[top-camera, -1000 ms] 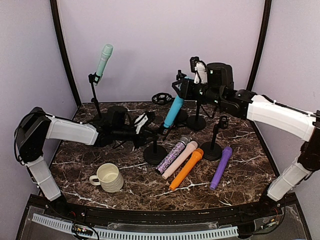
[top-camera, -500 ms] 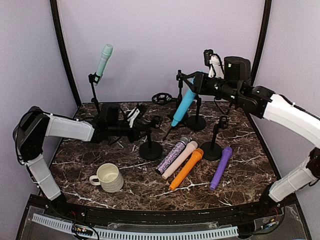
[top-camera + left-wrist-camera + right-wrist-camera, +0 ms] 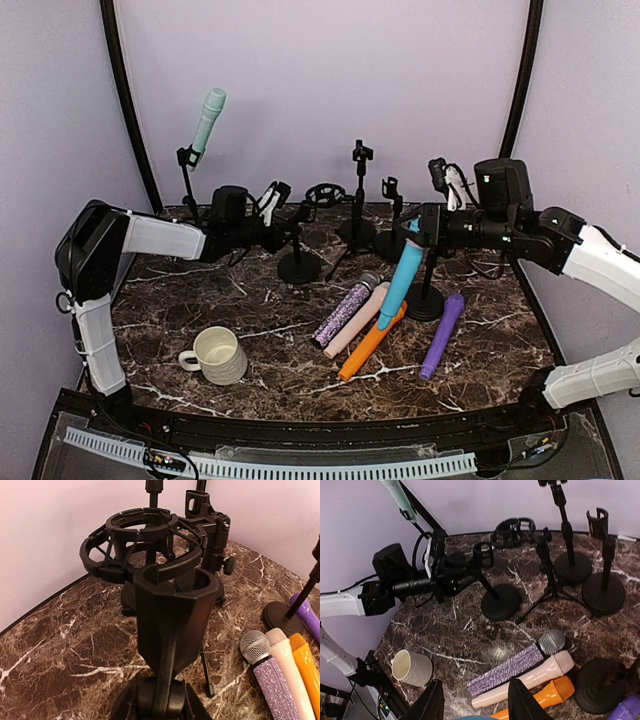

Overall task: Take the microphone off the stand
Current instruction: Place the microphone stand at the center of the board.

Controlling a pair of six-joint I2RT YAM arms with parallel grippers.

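Observation:
My right gripper [image 3: 418,228] is shut on the top end of a blue microphone [image 3: 401,285]. The microphone hangs head up, free of any stand, just above the microphones lying on the table. In the right wrist view only a blue sliver [image 3: 480,718] shows between my fingers [image 3: 427,705]. My left gripper [image 3: 285,230] is shut on the stem of an empty black stand [image 3: 298,265]. The stand's empty clip [image 3: 172,600] fills the left wrist view. A mint microphone [image 3: 209,115] sits in a tall stand [image 3: 187,190] at the back left.
A glitter purple microphone [image 3: 343,310], a pink one [image 3: 362,316], an orange one [image 3: 372,338] and a purple one [image 3: 442,335] lie at centre right. A cream mug [image 3: 215,353] stands front left. A shock mount [image 3: 322,195] and more empty stands [image 3: 358,190] [image 3: 428,290] stand behind.
My right gripper has carried the blue microphone from high near the back down and towards the front right. My left gripper has dragged the empty stand towards the back.

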